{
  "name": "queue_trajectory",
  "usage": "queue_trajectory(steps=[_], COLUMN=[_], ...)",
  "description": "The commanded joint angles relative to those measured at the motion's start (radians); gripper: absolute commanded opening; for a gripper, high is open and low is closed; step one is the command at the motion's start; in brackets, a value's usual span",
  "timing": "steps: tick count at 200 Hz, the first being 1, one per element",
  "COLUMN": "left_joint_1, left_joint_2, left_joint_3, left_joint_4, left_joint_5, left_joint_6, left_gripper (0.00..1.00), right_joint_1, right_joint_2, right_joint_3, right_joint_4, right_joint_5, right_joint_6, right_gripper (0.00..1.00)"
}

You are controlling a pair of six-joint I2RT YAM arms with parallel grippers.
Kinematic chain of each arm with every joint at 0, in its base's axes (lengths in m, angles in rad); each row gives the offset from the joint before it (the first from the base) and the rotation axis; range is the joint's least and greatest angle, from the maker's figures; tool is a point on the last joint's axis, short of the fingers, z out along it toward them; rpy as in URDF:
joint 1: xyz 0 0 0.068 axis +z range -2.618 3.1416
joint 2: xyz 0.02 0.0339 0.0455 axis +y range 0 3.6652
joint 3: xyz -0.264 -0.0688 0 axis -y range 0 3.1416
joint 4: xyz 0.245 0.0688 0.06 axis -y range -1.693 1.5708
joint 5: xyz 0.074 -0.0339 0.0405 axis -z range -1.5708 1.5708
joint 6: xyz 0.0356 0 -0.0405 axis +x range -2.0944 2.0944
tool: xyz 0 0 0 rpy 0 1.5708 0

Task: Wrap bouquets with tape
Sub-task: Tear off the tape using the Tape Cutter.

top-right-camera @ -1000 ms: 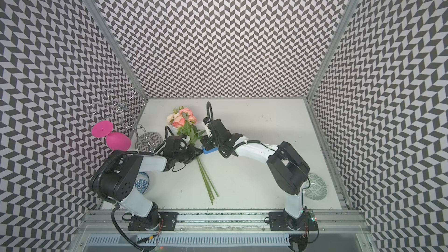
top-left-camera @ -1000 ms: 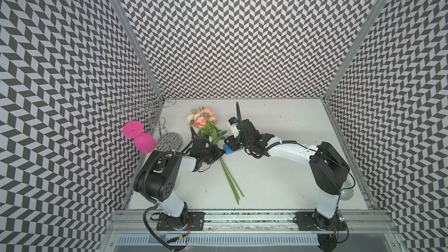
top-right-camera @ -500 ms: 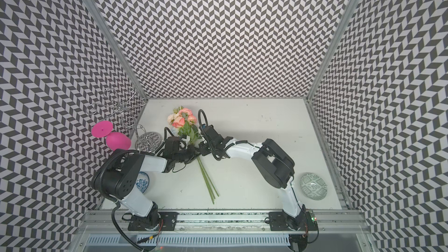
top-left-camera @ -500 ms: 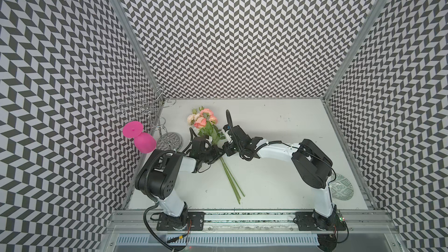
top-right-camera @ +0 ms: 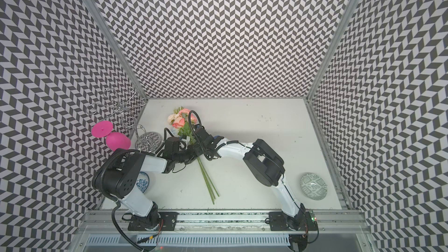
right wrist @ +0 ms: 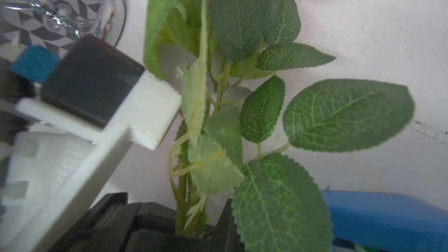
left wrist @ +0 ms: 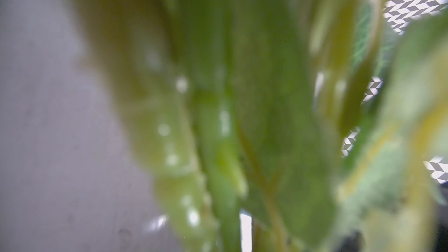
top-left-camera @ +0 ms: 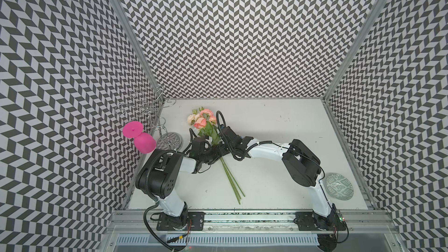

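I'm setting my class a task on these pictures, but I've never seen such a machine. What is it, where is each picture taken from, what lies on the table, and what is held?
It is two robot arms fixed to a rail, each ending in a claw. The two wide pictures look down from overhead. The two close-ups come from cameras on the arms' wrists; the left one shows mostly blurred green. On the table lie a bouquet, blue tape and a patterned bowl; a pink goblet and a wire stand sit at one side. The left claw and the right claw both look shut on the bouquet's stems.
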Motion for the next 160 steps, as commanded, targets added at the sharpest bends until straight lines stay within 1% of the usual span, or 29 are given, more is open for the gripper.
queue_trajectory(steps=[1,27,67,77,108,121,136,146,160], left_joint_1=[0.003,0.003,0.003,0.003,0.003,0.002,0.002,0.002,0.002], left_joint_2=[0.0,-0.006,0.025,0.023,0.016,0.014,0.013,0.013,0.011], left_joint_3=[-0.007,-0.009,-0.023,-0.023,-0.022,-0.02,-0.02,-0.018,-0.015], left_joint_4=[0.056,0.058,0.108,0.107,0.103,0.102,0.103,0.103,0.101], left_joint_5=[0.018,0.02,0.043,0.046,0.038,0.033,0.034,0.036,0.039], left_joint_6=[-0.006,-0.006,-0.022,-0.02,-0.016,-0.015,-0.014,-0.015,-0.013], left_gripper=[0.0,0.0,0.0,0.0,0.0,0.0,0.0,0.0,0.0], right_joint_1=[0.014,0.015,0.036,0.048,0.079,0.087,0.083,0.083,0.081], right_joint_2=[0.035,-0.005,0.015,0.013,-0.009,-0.027,-0.043,-0.057,-0.067], right_joint_3=[0.019,-0.039,-0.02,-0.038,-0.125,-0.151,-0.14,-0.114,-0.067], right_joint_4=[-0.14,-0.117,-0.129,-0.106,-0.004,0.034,0.04,0.046,0.042], right_joint_5=[0.107,0.154,0.242,0.28,0.328,0.352,0.331,0.268,0.215], right_joint_6=[-0.028,-0.059,-0.164,-0.192,-0.265,-0.266,-0.263,-0.275,-0.285], right_gripper=[0.14,0.13,0.12,0.12,0.14,0.14,0.15,0.15,0.17])
